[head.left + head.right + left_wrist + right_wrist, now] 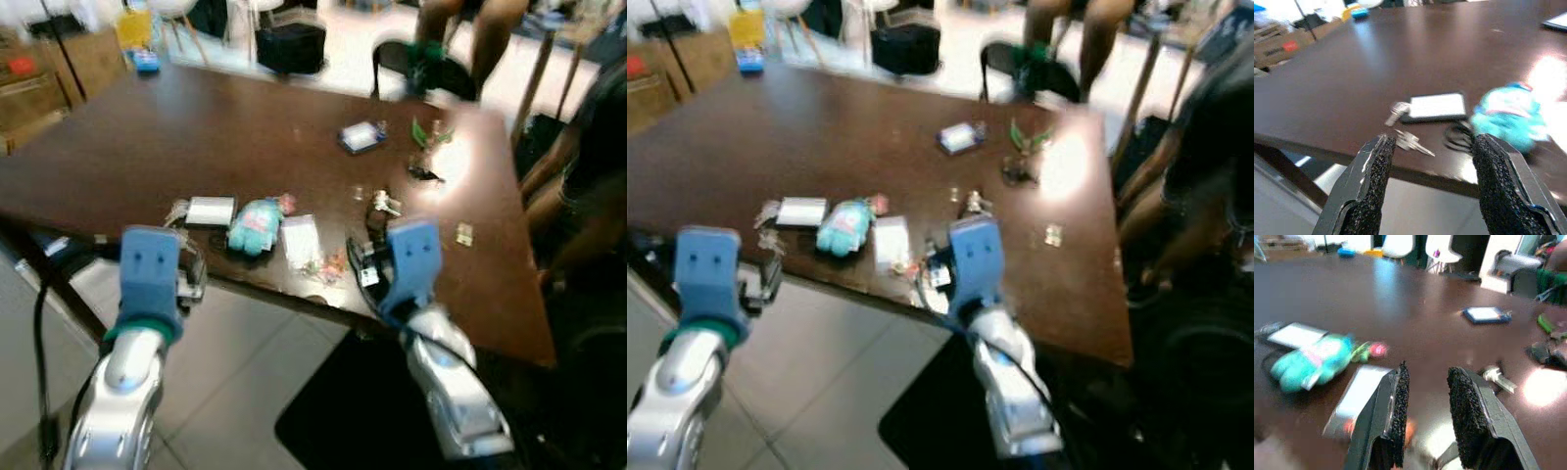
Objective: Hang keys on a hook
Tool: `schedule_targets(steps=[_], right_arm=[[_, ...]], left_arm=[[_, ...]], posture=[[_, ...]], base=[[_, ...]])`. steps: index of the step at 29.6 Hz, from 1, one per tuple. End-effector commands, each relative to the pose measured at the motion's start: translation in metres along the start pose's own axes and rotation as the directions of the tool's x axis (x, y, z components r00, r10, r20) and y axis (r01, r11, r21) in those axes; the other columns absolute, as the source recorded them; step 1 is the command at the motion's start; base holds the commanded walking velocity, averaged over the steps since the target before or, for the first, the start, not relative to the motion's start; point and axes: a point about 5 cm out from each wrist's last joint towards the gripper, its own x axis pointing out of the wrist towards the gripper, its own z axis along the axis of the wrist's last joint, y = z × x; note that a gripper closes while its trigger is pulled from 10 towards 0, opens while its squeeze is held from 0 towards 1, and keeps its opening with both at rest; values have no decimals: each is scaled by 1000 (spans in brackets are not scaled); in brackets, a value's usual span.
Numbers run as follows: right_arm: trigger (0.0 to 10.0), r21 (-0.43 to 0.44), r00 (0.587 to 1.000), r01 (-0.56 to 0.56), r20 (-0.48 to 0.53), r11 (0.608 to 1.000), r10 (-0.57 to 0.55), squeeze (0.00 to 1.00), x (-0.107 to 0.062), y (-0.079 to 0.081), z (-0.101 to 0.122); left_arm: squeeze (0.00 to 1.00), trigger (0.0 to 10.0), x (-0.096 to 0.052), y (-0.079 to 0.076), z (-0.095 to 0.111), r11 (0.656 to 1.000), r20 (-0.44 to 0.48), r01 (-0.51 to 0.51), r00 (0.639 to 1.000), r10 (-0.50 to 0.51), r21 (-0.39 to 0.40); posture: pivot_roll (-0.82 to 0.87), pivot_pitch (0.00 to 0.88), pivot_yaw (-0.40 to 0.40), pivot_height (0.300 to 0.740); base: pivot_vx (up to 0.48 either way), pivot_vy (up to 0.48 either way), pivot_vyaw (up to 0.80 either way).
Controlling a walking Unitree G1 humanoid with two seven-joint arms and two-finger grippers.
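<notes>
A bunch of silver keys (1406, 140) lies near the front edge of the dark brown table (176, 127), beside a white tag (1435, 105) and a teal plush toy (1511, 115). My left gripper (1433, 144) hovers open just off the table edge, facing those keys with nothing between its fingers. Further right, a second key bunch (384, 204) lies on the table, and its key (1497, 377) is just beyond my right gripper (1429, 374). That gripper is open with a narrow gap, well above the table edge (364, 259).
A white packet (300, 238), a blue card holder (361, 137) and green bits (431, 132) lie on the table. One person sits at the right edge (588, 166), another behind the far side (470, 39). A black mat (362, 411) covers the tiled floor below.
</notes>
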Motion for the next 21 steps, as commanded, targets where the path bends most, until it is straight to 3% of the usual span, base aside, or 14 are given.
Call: schedule_targets(steps=[1, 3, 4, 5, 6, 7, 9, 10, 11, 16, 18, 21], right_arm=[[10000, 24, 1000, -9, -15, 1000, 9, 0, 0, 5, -5], [10000, 26, 1000, -5, -15, 1000, 6, 0, 0, 4, -5], [10000, 21, 1000, 9, -12, 1000, -9, 0, 1, 0, -4], [10000, 21, 1000, 9, -12, 1000, -9, 0, 1, 0, -4], [10000, 17, 1000, 22, -8, 1000, -22, 0, 2, -4, -3], [10000, 17, 1000, 22, -8, 1000, -22, 0, 2, -4, -3], [10000, 4, 999, 36, 3, 999, -36, 0, 7, -12, 1], [10000, 4, 999, 36, 3, 999, -36, 0, 7, -12, 1], [10000, -1, 1000, 24, 2, 1000, -24, 0, 9, -15, 3], [10000, 6, 1000, 14, -5, 1000, -14, 0, 10, -17, 4], [10000, 5, 999, -1, -50, 1000, 1, 0, 10, -36, 2], [10000, 1, 997, 2, -72, 1000, -2, 0, 8, -46, 0]], left_arm=[[0, 10000, -2, 4, -5, 1000, -17, 7, 1000, -7, 12], [0, 10000, -2, 2, -4, 999, -12, 32, 999, -32, 17], [0, 10000, -5, -9, 0, 987, 10, 151, 988, -151, 54], [0, 10000, -5, -9, 0, 987, 10, 151, 988, -151, 54], [0, 10000, -9, -18, 2, 963, 15, 257, 966, -259, 78], [0, 10000, -9, -18, 2, 963, 15, 257, 966, -259, 78], [0, 10000, -15, -32, 5, 894, 12, 430, 900, -435, 127], [0, 10000, -15, -32, 5, 894, 12, 430, 900, -435, 127], [0, 10000, -16, -34, 5, 862, 6, 475, 875, -484, 177], [0, 10000, -16, -35, 5, 838, -5, 504, 858, -514, 207], [0, 10000, -16, -37, 0, 829, -31, 528, 846, -532, 185], [0, 10000, -16, -38, -2, 829, -40, 536, 843, -537, 158]], posture=[[-40, 53, 47, 740], [-41, 54, 47, 740], [-41, 55, 49, 740], [-41, 55, 49, 740], [-41, 55, 49, 740], [-41, 55, 49, 740], [-42, 53, 52, 740], [-42, 53, 52, 740], [-43, 53, 53, 740], [-46, 53, 54, 740], [-72, 67, 67, 740], [-75, 68, 69, 740]], base=[[416, 0, 0], [409, 0, 0], [0, 0, 0], [0, 0, 0], [0, 0, 0], [0, 0, 0], [0, 0, 0], [0, 0, 0], [0, 0, 0], [0, 0, 0], [0, 0, 0], [0, 0, 0]])
